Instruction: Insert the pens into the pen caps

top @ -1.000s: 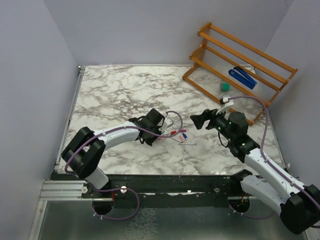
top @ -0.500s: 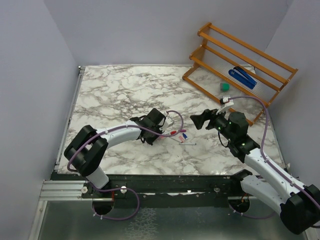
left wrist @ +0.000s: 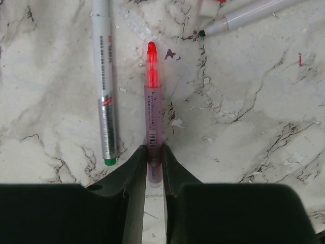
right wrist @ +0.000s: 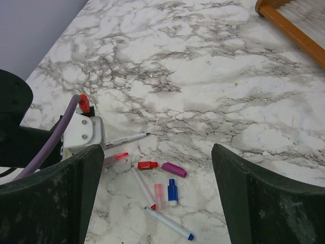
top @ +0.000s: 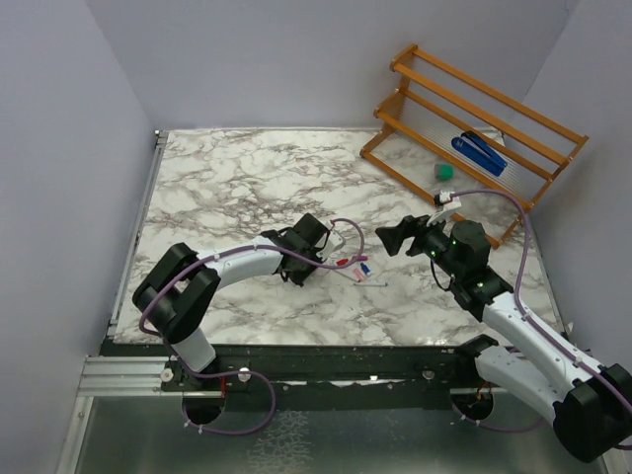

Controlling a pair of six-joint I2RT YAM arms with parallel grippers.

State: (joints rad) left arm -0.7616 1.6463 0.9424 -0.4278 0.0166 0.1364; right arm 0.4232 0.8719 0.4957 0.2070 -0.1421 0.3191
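The pink, translucent stick pen with the bright red tip [left wrist: 153,101] is pinched near its rear end between the black fingers of the left gripper [left wrist: 153,162], and it appears to lie flat on the white, grey-veined marble table [left wrist: 254,127]. A silver-grey pen with a green end [left wrist: 104,86] is seen just beside it, nearly parallel. The right gripper [right wrist: 157,150] is held spread wide above the table, with nothing between its jaws. Four short tube-shaped caps are scattered near one another below it: a red cap [right wrist: 148,165], a purple cap [right wrist: 174,170], a pink cap [right wrist: 158,193] and a blue cap [right wrist: 172,192]. Because the pen is gripped so far back, it could be swung or tipped when raised, and its tip could then be misaligned with a cap. The neighbouring pen could also be nudged by the left finger.
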